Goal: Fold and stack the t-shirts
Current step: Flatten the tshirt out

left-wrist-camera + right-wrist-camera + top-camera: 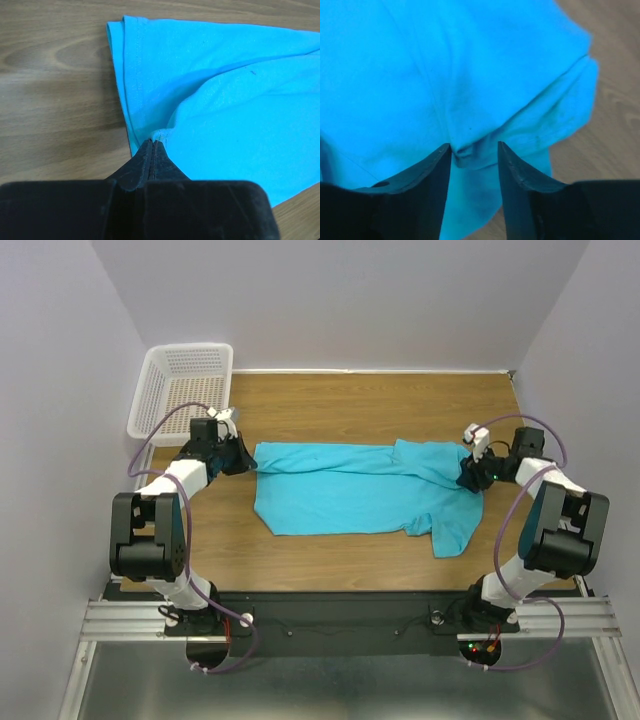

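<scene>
Turquoise t-shirt (340, 495) pinched in left end effector (152, 143), right end effector (475, 146) part-open over cloth, seen on wrist and top cams

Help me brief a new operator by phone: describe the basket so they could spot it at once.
Look at the far left corner of the wooden table. There sits the basket, beyond the left gripper and the turquoise t-shirt spread mid-table. Nothing else there is a white, open-topped box with perforated mesh walls.
</scene>
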Controlling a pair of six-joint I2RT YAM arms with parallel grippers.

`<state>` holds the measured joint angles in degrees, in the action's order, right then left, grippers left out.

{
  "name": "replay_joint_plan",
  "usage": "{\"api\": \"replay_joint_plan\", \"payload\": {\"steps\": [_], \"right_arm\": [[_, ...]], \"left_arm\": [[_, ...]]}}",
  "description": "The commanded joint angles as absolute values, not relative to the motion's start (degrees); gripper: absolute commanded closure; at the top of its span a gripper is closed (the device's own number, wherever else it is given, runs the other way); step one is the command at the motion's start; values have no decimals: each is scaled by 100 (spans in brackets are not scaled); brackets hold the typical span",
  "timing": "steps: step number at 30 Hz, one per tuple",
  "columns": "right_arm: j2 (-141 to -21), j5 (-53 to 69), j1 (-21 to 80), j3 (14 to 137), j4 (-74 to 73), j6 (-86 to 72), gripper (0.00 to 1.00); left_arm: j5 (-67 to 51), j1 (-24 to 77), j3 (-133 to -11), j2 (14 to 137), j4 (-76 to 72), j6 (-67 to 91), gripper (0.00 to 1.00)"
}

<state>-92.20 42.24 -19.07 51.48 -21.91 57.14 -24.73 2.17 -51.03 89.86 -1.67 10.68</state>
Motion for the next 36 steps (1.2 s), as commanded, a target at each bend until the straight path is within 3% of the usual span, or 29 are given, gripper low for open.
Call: {"api": "replay_joint_plan", "payload": {"steps": [1,4,10,24,36], "right_arm": [[-9113,4491,-1986,5957,-2092,4775,49],[-9534,4570,-1986,6676,-2127,3329,48],[-10256,4456,-1986,7435,-2224,1944,49],[-10670,4474,-1978,7383,-2514,1556,59],[-10977,4360,-1978,7348,-2628,1564,62]], "left_arm": [[-2637,211,-5010,8816,-272,1072,100],[-2628,211,-5010,8772,-273,1037,100],[-2672,211,-5080,8771,-281,984,100],[-2769,211,-5098,8851,-308,932,100],[-2786,211,-5089,8868,-316,932,100]]}}
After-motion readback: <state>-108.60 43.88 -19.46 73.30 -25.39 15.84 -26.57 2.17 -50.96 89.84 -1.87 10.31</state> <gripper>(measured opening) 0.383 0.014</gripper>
